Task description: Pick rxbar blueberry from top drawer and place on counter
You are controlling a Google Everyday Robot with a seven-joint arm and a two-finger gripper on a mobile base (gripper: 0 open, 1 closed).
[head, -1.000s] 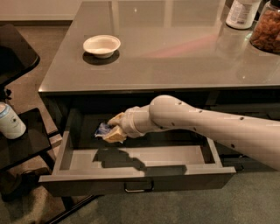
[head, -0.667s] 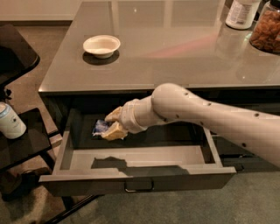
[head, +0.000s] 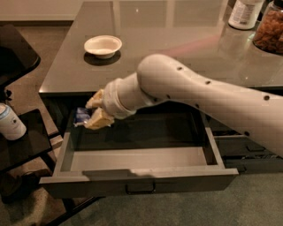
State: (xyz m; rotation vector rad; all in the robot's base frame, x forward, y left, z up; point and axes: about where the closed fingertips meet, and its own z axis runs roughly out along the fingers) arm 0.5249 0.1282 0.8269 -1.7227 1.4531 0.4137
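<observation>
The top drawer [head: 137, 180] stands pulled open under the counter [head: 177, 39]. My gripper [head: 94, 110] is above the drawer's back left corner, just below the counter's front edge. Its tan fingers [head: 99, 118] are shut on the rxbar blueberry [head: 82, 116], a small dark blue wrapper that sticks out to the left of them. The bar is lifted off the drawer floor. My white arm reaches in from the right across the drawer.
A white bowl [head: 103, 45] sits on the counter's left part. A white bottle [head: 244, 13] and a jar of brown snacks [head: 270, 31] stand at the back right. Black side tables [head: 17, 141] with a white bottle [head: 9, 122] stand at the left.
My gripper has risen with the bar from the drawer floor toward the counter's front edge, and the arm has swung upward.
</observation>
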